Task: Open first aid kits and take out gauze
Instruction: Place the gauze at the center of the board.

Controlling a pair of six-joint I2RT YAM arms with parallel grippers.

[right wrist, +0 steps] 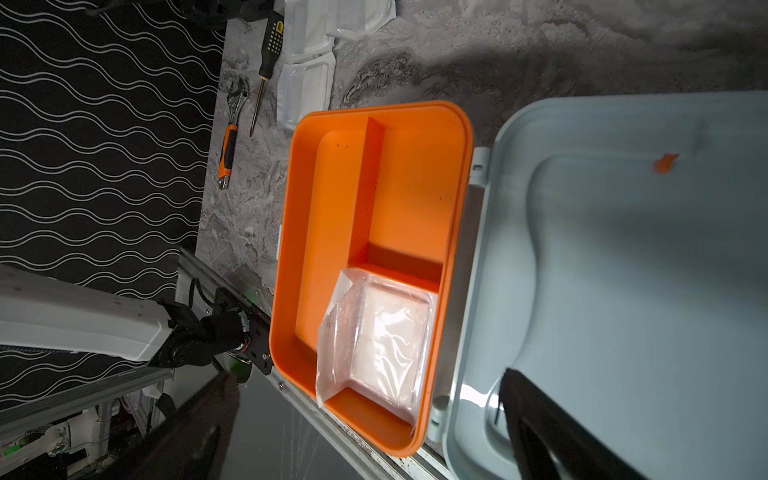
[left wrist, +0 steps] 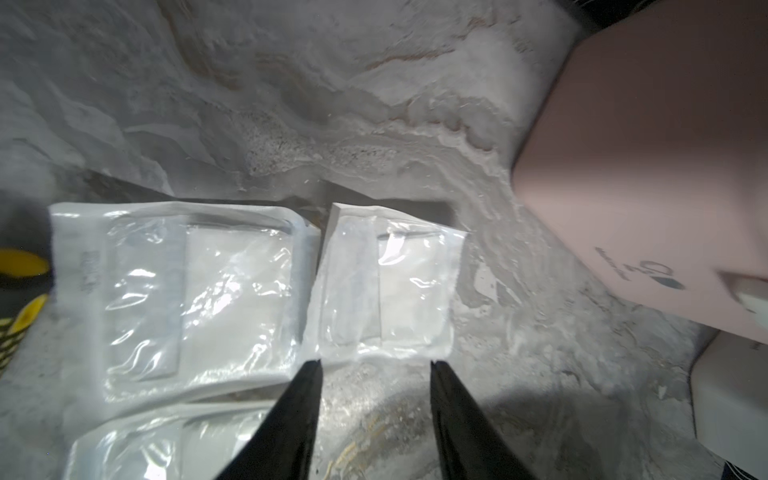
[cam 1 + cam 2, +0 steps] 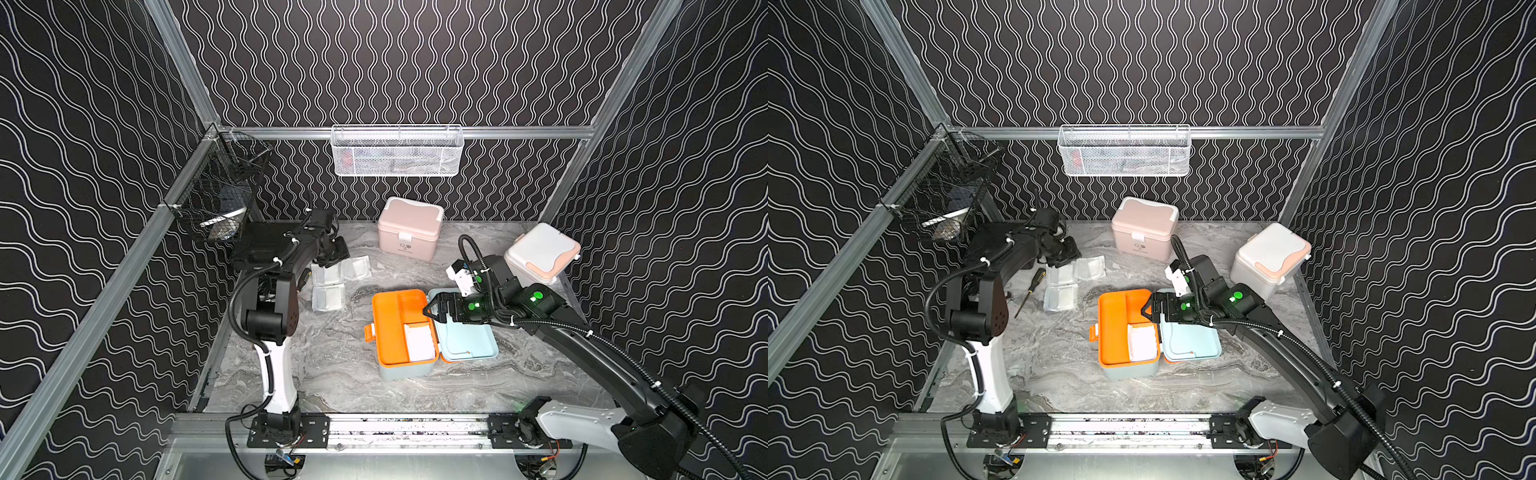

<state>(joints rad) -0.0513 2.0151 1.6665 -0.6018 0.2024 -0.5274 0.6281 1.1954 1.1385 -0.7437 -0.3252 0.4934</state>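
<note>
Top views, both: first aid kits, three, smooth moulded plastic, boxy with rounded corners. Pink kit (image 3: 409,232) and white-and-peach kit (image 3: 540,253) are shut, at the back of the marbled grey desk (image 3: 332,374). Blue-grey kit (image 3: 405,370) sits mid-desk, lid (image 3: 469,345) lying open flat, orange tray (image 3: 390,324) exposed.

Gauze, four flat square packets in crinkled clear wrap: one (image 3: 419,343) in the tray's front corner compartment, three (image 3: 328,297) lying together on the desk.

Left jaws: partly parted, empty, tips at the edge of one packet (image 2: 386,291). Right jaws: wide apart, empty, above the open kit.
</note>
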